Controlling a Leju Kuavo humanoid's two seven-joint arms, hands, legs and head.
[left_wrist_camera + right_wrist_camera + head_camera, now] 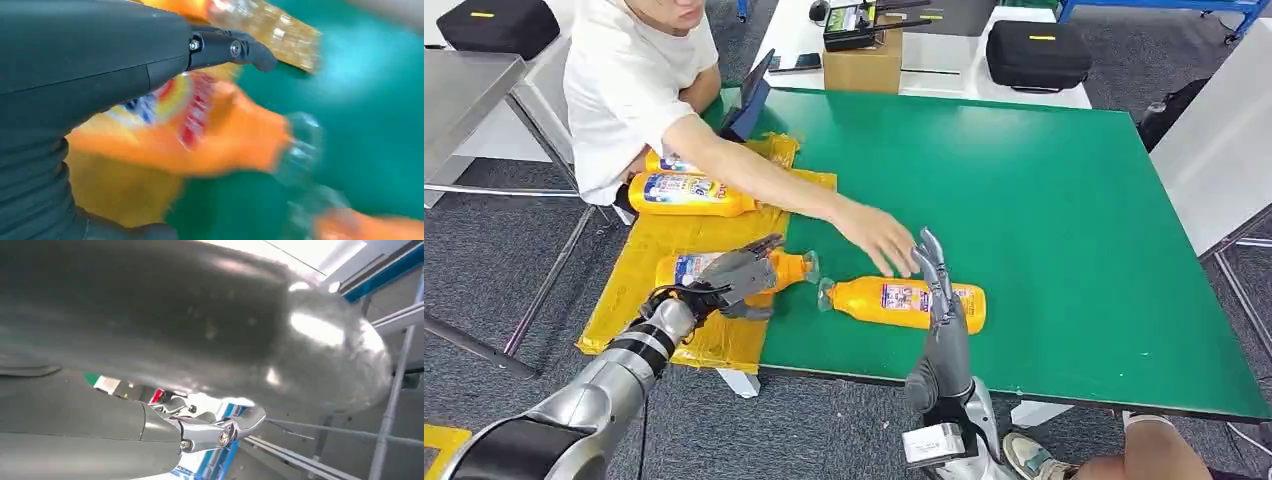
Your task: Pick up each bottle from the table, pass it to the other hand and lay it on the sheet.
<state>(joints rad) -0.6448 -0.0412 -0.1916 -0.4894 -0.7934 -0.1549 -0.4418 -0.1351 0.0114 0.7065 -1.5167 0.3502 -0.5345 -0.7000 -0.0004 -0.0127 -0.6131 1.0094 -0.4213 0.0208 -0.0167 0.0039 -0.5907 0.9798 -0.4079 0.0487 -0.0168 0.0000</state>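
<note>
Two orange plastic bottles lie on the yellow sheet, the left hand is letting go of a third there, and the spread right hand stands over the last bottle on the green table.

you're looking at a lab or workshop: green worktable, grey carpet, black equipment cases, metal framing.

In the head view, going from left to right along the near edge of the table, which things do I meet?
Yellow sheet → left hand letting go of a bottle → second bottle on the green table → right hand.
</note>
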